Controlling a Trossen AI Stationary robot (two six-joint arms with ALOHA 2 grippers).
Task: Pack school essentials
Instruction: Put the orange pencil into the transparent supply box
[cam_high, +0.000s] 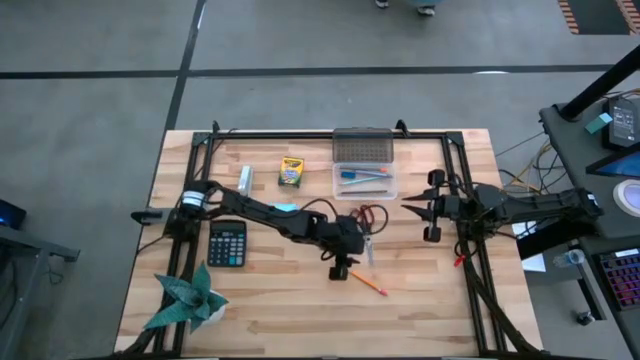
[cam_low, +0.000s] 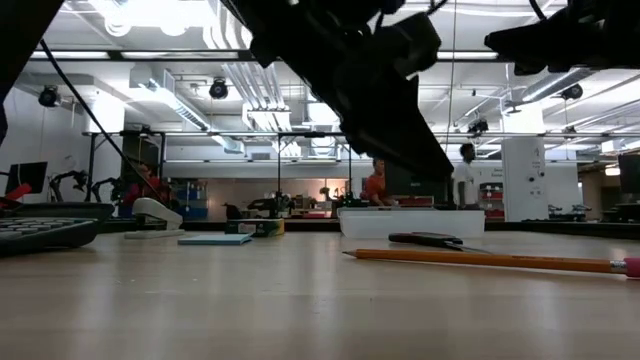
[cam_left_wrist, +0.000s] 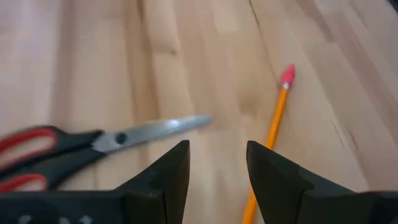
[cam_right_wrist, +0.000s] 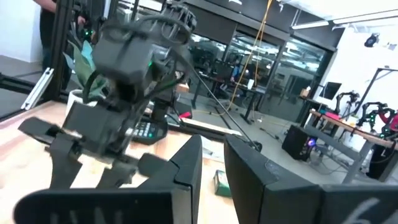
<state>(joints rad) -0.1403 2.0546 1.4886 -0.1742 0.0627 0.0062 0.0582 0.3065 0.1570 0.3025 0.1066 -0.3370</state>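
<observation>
Yellow pencil (cam_high: 368, 283) lies on bare wood just beside the scissors (cam_high: 371, 226); left gripper (cam_left_wrist: 216, 177) hovers above, fingers parted and empty, and should probably centre over the shaft before closing

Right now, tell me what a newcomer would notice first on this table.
The left end effector, open and empty, hangs mid-table above the red-handled scissors and a pencil. Behind them a clear box already holds pens. A green potted plant sits at the near left corner beside a calculator.
</observation>
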